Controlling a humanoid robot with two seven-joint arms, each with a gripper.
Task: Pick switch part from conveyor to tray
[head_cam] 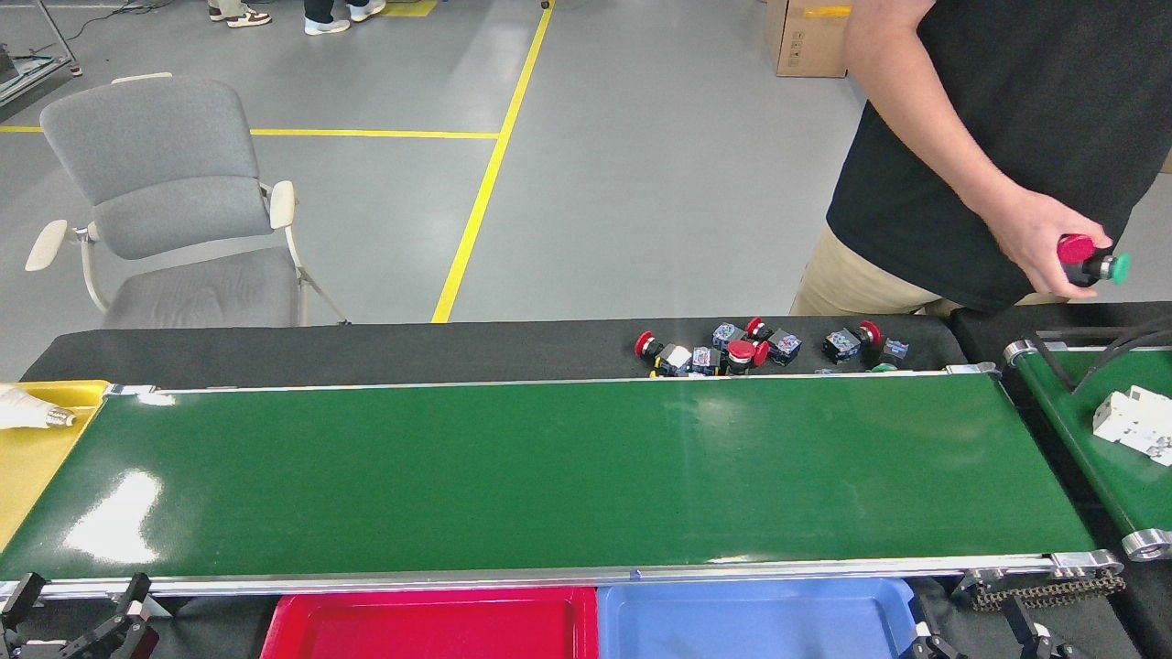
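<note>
The conveyor (549, 476) is a wide glossy dark-green belt with silver rails, and nothing lies on it. Several switch parts (732, 350) with red caps sit in a cluster on the black surface just beyond its far rail. A person's hand (1035, 238) at the upper right holds a red-capped and a green-capped switch part (1090, 256). A red tray (430, 627) and a blue tray (760, 622) sit below the near rail. My left gripper (81, 595) shows at the bottom left, open and empty. My right gripper (975, 631) at the bottom right is open, partly cut off.
A yellow tray (37, 448) at the belt's left end holds a white light bulb (32, 412). A narrower green belt (1099, 439) at the right carries a white part (1135, 421). A grey chair (174, 201) and a cardboard box (810, 37) stand on the floor behind.
</note>
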